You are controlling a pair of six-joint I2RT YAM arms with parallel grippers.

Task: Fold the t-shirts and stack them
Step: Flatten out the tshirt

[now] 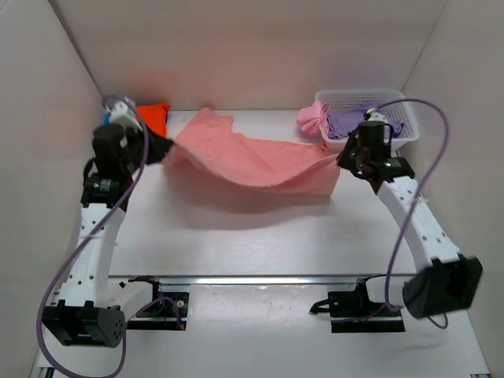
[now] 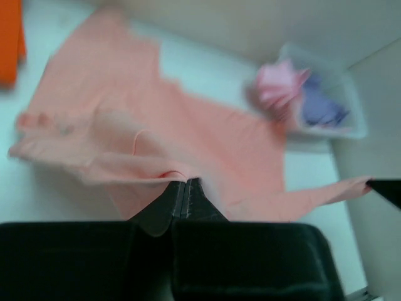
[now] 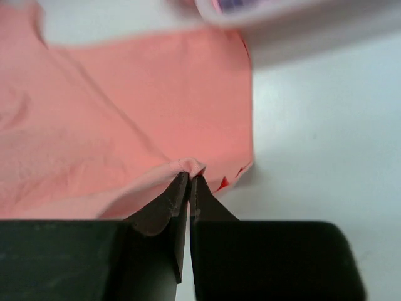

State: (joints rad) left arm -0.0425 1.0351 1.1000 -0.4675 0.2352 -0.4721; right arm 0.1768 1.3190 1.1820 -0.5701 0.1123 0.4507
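A salmon-pink t-shirt (image 1: 252, 161) hangs stretched above the table between my two grippers. My left gripper (image 1: 161, 148) is shut on its left edge; in the left wrist view the gripper (image 2: 183, 182) pinches a fold of the shirt (image 2: 156, 119). My right gripper (image 1: 340, 156) is shut on its right edge; in the right wrist view the gripper (image 3: 190, 175) pinches a bunched hem of the shirt (image 3: 125, 100). An orange shirt (image 1: 155, 116) lies at the back left. A brighter pink shirt (image 1: 312, 118) and a lavender shirt (image 1: 350, 122) lie in the basket.
A white lattice basket (image 1: 394, 101) stands at the back right, close behind my right gripper; its rim shows in the right wrist view (image 3: 301, 19). White walls enclose the table on three sides. A metal rail (image 1: 252, 279) runs across the near edge.
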